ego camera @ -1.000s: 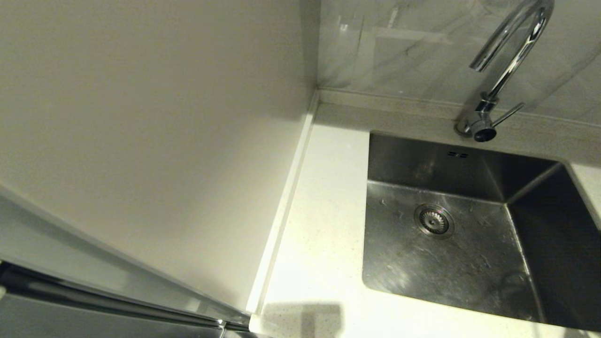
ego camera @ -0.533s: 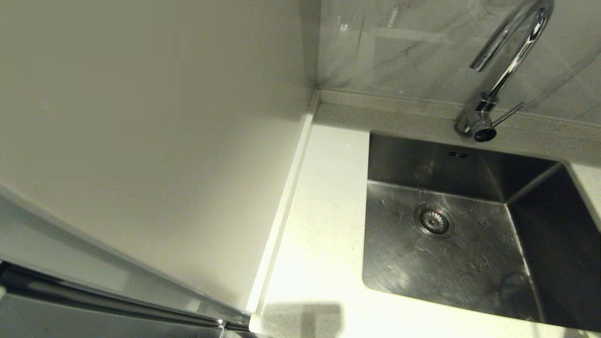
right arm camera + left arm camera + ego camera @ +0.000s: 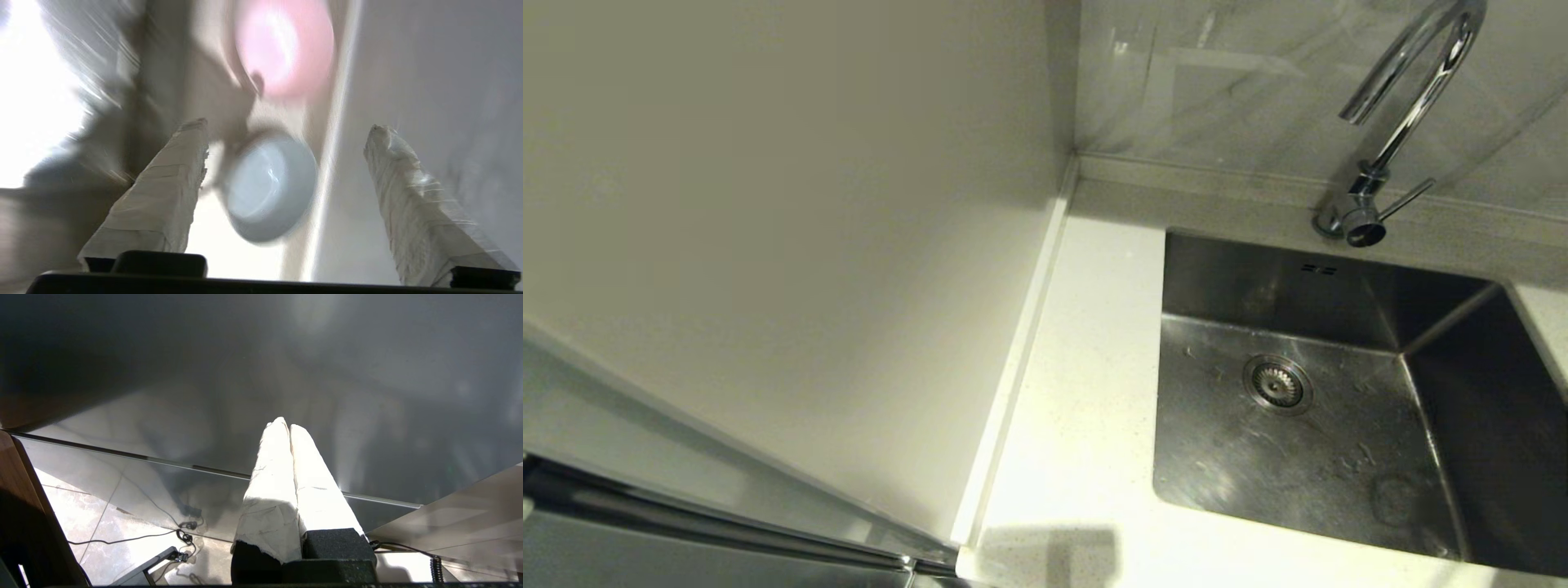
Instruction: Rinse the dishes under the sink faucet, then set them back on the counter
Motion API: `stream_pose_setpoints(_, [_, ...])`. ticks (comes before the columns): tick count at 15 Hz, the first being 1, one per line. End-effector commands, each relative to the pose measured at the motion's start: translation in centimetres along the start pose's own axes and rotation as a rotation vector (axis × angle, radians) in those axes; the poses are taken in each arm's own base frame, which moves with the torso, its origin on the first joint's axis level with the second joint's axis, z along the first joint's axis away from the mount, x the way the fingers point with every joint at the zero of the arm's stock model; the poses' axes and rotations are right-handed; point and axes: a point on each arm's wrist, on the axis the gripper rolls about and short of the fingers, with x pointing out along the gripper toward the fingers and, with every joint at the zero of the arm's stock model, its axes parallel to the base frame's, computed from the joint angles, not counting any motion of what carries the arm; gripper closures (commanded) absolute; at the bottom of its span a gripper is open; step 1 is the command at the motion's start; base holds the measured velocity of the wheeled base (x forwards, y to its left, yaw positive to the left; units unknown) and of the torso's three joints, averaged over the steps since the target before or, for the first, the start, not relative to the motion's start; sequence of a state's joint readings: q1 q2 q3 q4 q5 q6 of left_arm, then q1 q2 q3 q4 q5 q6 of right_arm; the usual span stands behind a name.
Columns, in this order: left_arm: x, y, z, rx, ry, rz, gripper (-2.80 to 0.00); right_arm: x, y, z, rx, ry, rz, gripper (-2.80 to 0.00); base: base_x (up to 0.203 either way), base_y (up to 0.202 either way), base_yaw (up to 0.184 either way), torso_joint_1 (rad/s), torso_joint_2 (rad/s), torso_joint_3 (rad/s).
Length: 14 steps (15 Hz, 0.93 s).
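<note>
My head camera shows neither arm. Nearest me, a strip of white speckled surface (image 3: 1086, 425) runs along the left rim of the sink (image 3: 1307, 441) and wraps along its front rim; that strip is bare, bounded on its left by a low raised edge against the cream wall panel (image 3: 768, 204). One sink, one round drain (image 3: 1276, 383) on its floor, two overflow slots (image 3: 1317, 268) on its back wall. Behind the basin stands one faucet (image 3: 1401, 106), its gooseneck arching over the sink's back part and its side lever (image 3: 1405, 198) sticking out to the right. A grey marbled back wall (image 3: 1258, 82) closes the far side. No dishes in this view.

Left gripper (image 3: 286, 428): jaws pressed together, nothing between them, hanging beside a dark glossy panel (image 3: 245, 375) with tiled floor (image 3: 94, 522) and cables below. Parked, I'd say.

Right gripper (image 3: 286, 126): jaws wide apart, holding nothing, view badly motion-blurred. Between the fingers (image 3: 163, 196) I see two bowls on the pale surface (image 3: 229, 253): nearer, one blue-white bowl (image 3: 267, 188), beyond it one pink bowl (image 3: 284, 47), apart from each other, both close to a raised edge beside a pale wall (image 3: 429, 73). I count no plate anywhere. The blue-white bowl sits within the jaw gap with room on both sides; whether anything touches it I cannot tell.
</note>
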<state>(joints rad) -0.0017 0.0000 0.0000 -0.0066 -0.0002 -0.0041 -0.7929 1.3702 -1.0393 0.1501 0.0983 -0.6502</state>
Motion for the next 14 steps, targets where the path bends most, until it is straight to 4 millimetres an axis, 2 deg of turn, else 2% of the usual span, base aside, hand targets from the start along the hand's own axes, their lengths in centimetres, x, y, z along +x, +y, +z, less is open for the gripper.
stream_pose_setpoints(1, [0.0, 0.0, -0.1, -0.001, 0.002, 0.000, 0.00, -3.3, 1.6, 3.0, 0.016, -0.160, 0.071, -2.80, 0.000, 0.000, 0.000, 0.000, 0.00, 0.000])
stream_pose_setpoints(3, [0.0, 0.0, -0.1, -0.001, 0.004, 0.000, 0.00, -5.2, 3.0, 6.9, 0.114, -0.253, 0.194, -2.80, 0.000, 0.000, 0.000, 0.000, 0.00, 0.000])
stream_pose_setpoints(5, [0.0, 0.0, -0.1, -0.001, 0.002, 0.000, 0.00, -8.2, 4.9, 9.9, 0.230, -0.290, 0.345, -2.80, 0.000, 0.000, 0.000, 0.000, 0.00, 0.000])
stream_pose_setpoints(6, [0.0, 0.0, -0.1, -0.001, 0.003, 0.001, 0.00, -9.9, 5.8, 10.4, 0.302, -0.287, 0.402, -2.80, 0.000, 0.000, 0.000, 0.000, 0.00, 0.000])
stream_pose_setpoints(7, [0.0, 0.0, -0.1, -0.001, 0.002, 0.000, 0.00, -12.0, 6.1, 10.0, 0.363, -0.292, 0.439, -2.80, 0.000, 0.000, 0.000, 0.000, 0.00, 0.000])
stream_pose_setpoints(8, [0.0, 0.0, -0.1, -0.001, 0.003, 0.000, 0.00, -14.2, 5.6, 8.8, 0.395, -0.317, 0.445, -2.80, 0.000, 0.000, 0.000, 0.000, 0.00, 0.000])
stream_pose_setpoints(10, [0.0, 0.0, -0.1, -0.001, 0.004, 0.000, 0.00, -18.5, 4.4, 4.9, 0.441, -0.389, 0.443, -2.80, 0.000, 0.000, 0.000, 0.000, 0.00, 0.000])
stream_pose_setpoints(13, [0.0, 0.0, -0.1, -0.001, 0.002, 0.000, 0.00, -24.7, 2.9, -3.2, 0.486, -0.547, 0.422, -2.80, 0.000, 0.000, 0.000, 0.000, 0.00, 0.000])
stream_pose_setpoints(14, [0.0, 0.0, -0.1, -0.001, 0.004, 0.000, 0.00, -26.2, 2.7, -6.1, 0.490, -0.583, 0.400, -2.80, 0.000, 0.000, 0.000, 0.000, 0.00, 0.000])
